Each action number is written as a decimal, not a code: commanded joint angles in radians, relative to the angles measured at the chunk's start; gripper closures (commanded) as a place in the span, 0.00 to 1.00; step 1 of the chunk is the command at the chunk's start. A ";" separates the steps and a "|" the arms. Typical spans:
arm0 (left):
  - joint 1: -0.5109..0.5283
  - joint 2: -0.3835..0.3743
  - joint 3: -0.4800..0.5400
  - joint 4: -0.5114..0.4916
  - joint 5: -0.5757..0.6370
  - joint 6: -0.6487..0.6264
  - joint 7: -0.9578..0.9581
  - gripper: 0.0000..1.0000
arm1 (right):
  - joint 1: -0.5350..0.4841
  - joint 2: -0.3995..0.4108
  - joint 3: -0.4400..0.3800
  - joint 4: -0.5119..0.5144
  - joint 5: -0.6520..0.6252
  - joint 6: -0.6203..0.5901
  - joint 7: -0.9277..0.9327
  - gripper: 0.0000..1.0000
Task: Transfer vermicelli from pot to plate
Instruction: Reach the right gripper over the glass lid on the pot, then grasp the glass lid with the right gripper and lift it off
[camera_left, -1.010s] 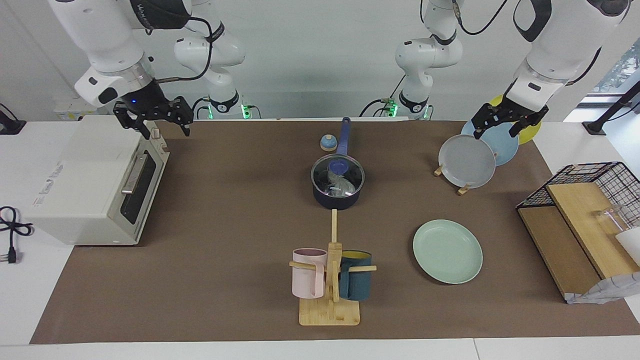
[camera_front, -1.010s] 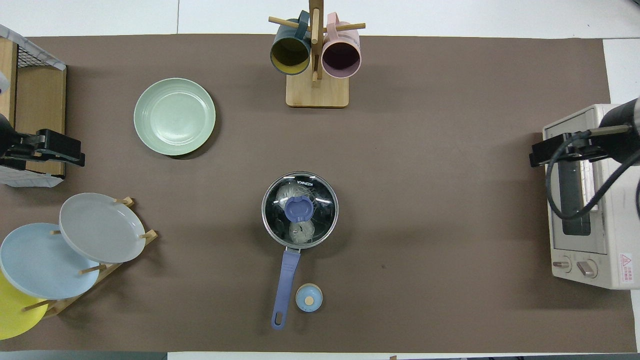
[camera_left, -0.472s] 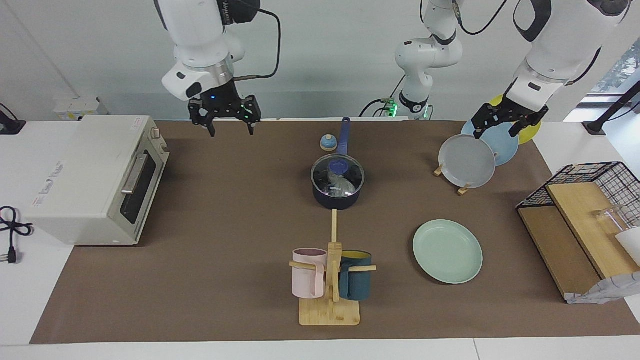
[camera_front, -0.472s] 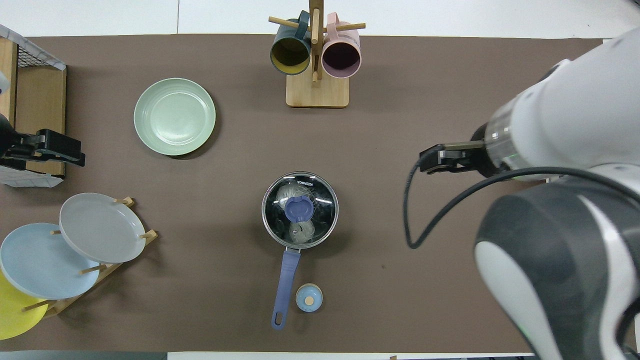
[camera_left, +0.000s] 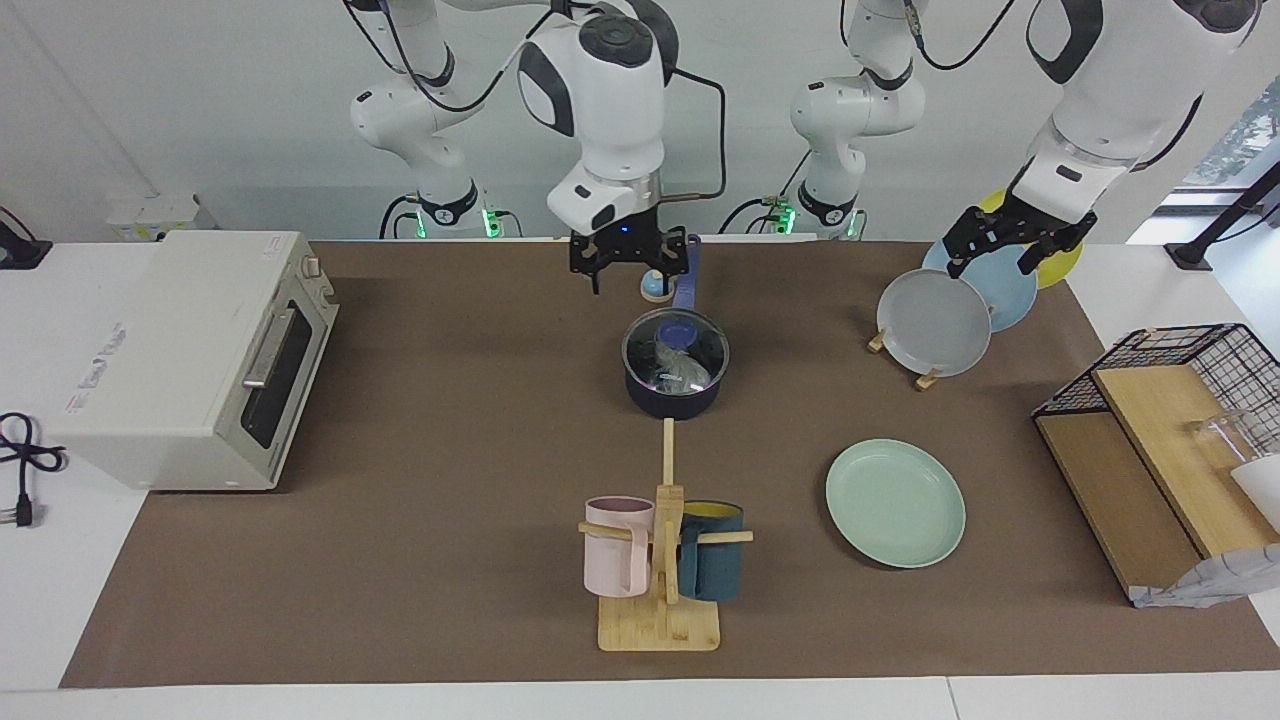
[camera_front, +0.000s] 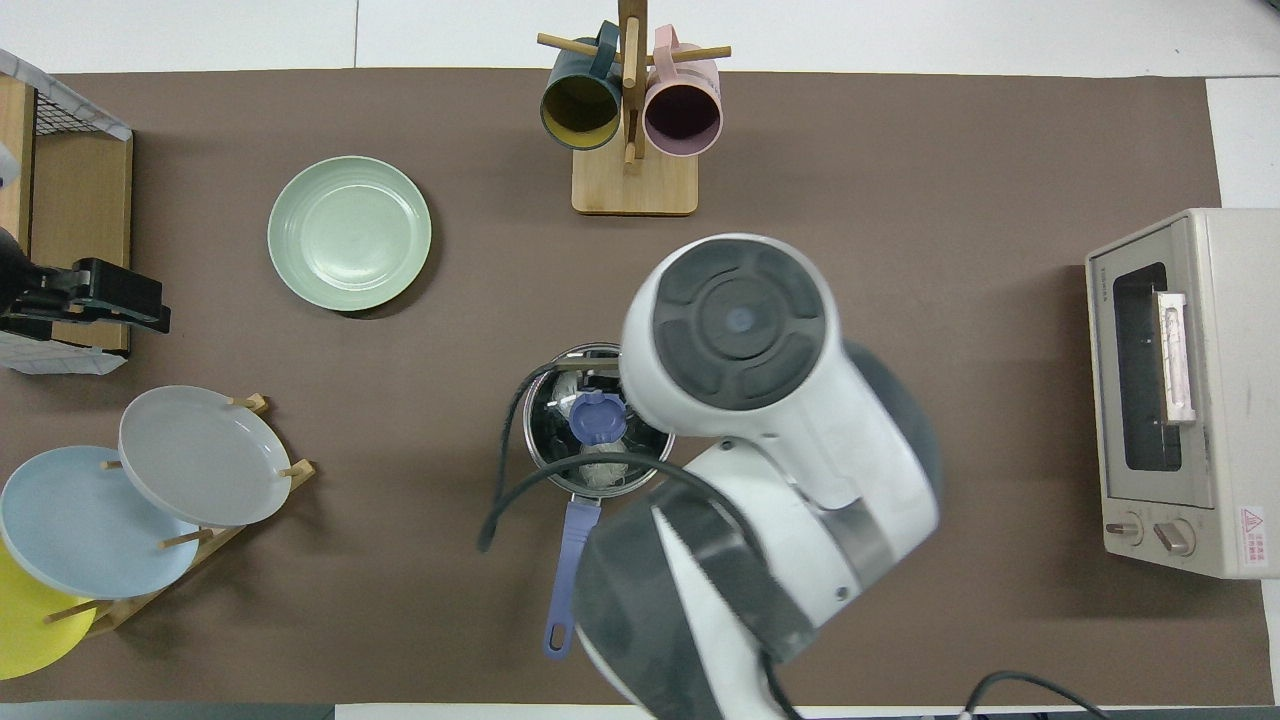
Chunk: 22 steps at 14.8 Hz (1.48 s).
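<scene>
1. Brown matte sheet (camera_left: 450, 450) covers a white table; both arms enter at the top of the facing frame.
2. Right gripper (camera_left: 632, 275), upper centre, hangs over the edge of the pot's glass lid; its fingers are spread and hold nothing.
3. Left gripper (camera_left: 992, 262), upper corner at the left arm's end, hangs over a wooden rack holding a grey plate (camera_left: 935, 322), a light blue one and a yellow one; its fingers are apart, holding nothing.
4. Pot (camera_left: 675, 395), frame centre: round, dark navy, closed by a glass lid (camera_left: 700, 345) with a blue knob.
5. Vermicelli (camera_left: 685, 372): pale, translucent, tangled strands inside the pot, under the lid.
6. Boxy cream toaster oven (camera_left: 170, 360) at the right arm's end; its printed markings are illegible.
7. Plate (camera_left: 895, 503), lower frame: round, pale mint, shallow, raised rim, bare, farther from the robots than the pot.
8. Wooden mug tree (camera_left: 660, 620), lower centre, carries pink and teal mugs.
</scene>
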 joint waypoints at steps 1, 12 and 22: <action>0.016 -0.029 -0.007 -0.033 -0.001 0.009 0.000 0.00 | 0.024 -0.007 -0.007 -0.100 0.018 0.130 0.055 0.00; 0.016 -0.029 -0.007 -0.033 -0.001 0.007 0.000 0.00 | 0.090 -0.013 -0.007 -0.286 -0.045 0.340 0.077 0.00; 0.016 -0.029 -0.006 -0.033 -0.001 0.007 0.000 0.00 | 0.098 0.011 -0.007 -0.314 -0.080 0.397 0.011 0.00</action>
